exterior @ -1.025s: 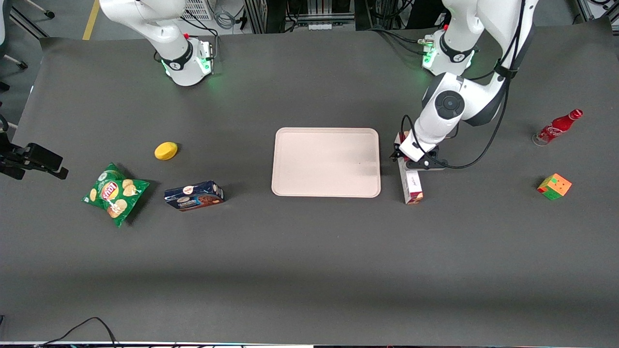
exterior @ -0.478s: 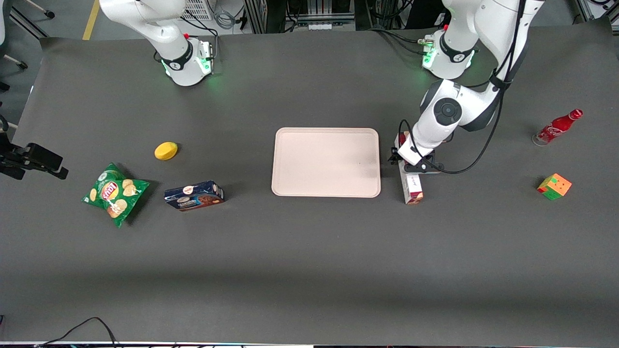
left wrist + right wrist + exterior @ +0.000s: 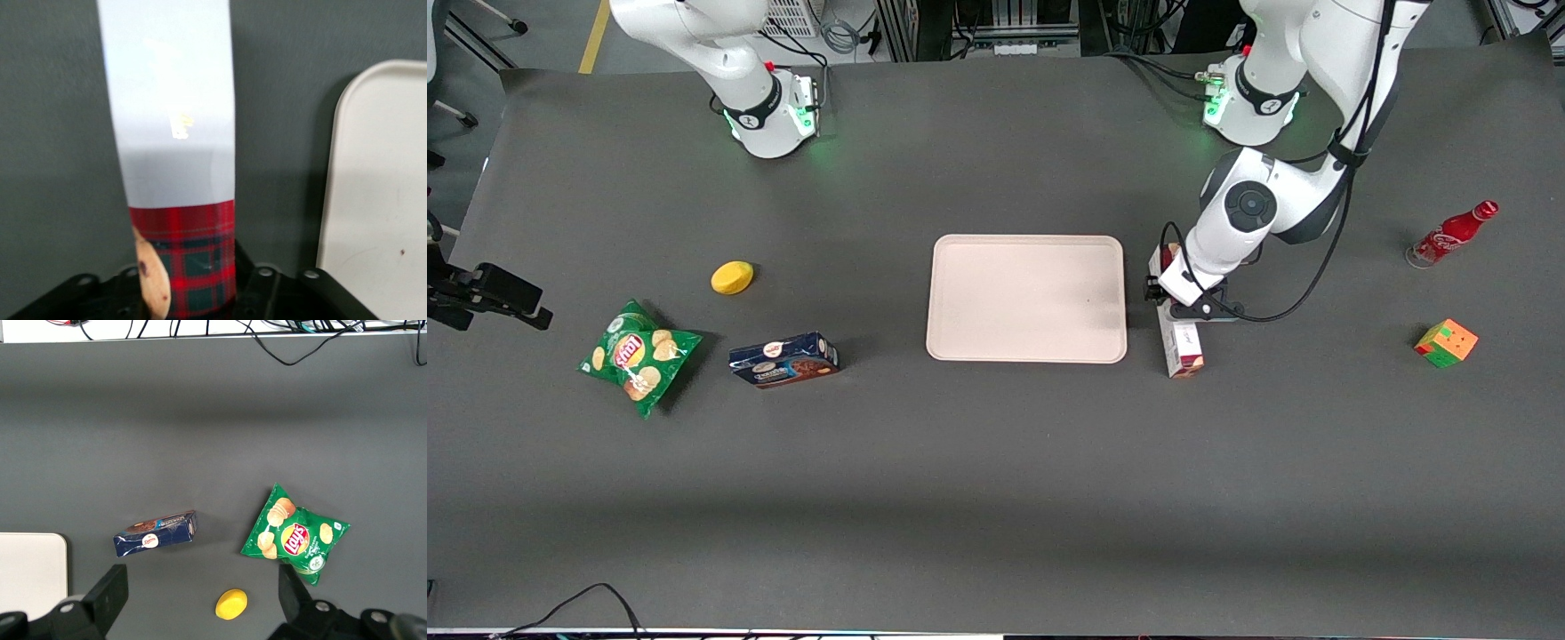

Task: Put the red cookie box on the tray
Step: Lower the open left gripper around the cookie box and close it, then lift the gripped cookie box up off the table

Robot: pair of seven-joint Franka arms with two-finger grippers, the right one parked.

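Gripper (image 3: 1178,300) apparently grasps red cookie box (image 3: 1184,345) beside tray (image 3: 1026,299).

The red cookie box (image 3: 175,167) has a big white panel, then red-and-dark-green tartan with a tan cookie picture. Black gripper (image 3: 1176,302) over it, pale pink-beige tray (image 3: 1026,298) just beside, all on a dark grey table (image 3: 996,462).
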